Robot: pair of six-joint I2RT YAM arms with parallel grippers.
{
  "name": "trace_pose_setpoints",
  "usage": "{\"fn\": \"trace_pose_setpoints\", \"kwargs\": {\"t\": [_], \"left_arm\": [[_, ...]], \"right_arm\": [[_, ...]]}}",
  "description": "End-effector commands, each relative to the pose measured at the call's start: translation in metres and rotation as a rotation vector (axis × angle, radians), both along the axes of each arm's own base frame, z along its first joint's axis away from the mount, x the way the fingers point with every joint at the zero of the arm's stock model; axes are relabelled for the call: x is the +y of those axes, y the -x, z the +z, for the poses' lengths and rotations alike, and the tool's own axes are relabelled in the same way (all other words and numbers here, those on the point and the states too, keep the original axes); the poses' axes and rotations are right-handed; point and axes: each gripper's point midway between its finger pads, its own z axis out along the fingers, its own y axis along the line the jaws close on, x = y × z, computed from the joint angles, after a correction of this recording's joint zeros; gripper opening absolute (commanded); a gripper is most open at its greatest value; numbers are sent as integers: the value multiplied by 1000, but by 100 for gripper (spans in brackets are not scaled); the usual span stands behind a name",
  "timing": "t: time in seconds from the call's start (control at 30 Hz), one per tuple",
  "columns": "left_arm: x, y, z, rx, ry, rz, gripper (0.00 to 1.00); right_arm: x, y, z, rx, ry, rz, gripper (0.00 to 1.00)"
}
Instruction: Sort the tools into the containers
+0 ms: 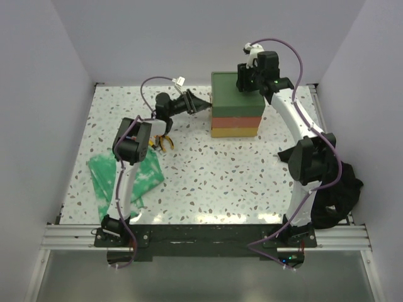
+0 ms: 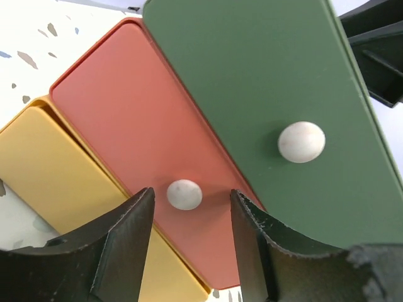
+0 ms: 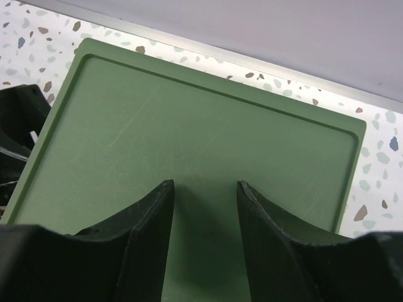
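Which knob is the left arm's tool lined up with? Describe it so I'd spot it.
Find the stack of three drawers far across the table. On its red-orange middle drawer sits a pale round knob, framed between the fingers of the left tool. The similar knob on the green drawer lies outside them.

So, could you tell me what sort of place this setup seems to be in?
Most likely a robot lab test cell: plain white walls box in a speckled tabletop, an aluminium rail runs along its near edge, and the drawer stack looks like a staged prop.
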Motion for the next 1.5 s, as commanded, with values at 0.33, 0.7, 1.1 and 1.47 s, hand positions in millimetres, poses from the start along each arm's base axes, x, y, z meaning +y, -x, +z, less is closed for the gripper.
{"fn": "trace_pose_setpoints", "kwargs": {"t": [0.33, 0.7, 1.1, 1.47], "left_arm": [[-9, 3, 12, -72, 33, -34, 41], [-6, 9, 16, -85, 43, -55, 28], [44, 16, 29, -108, 17, 7, 8], [96, 33, 16, -79, -75, 75, 6]], "right_arm": [[3, 5, -6, 35, 8, -10, 47], [-2, 8, -22, 70, 32, -23, 45], [-14, 10, -42, 88, 92, -32, 43], [-32, 12, -57, 116, 76, -59, 42]]}}
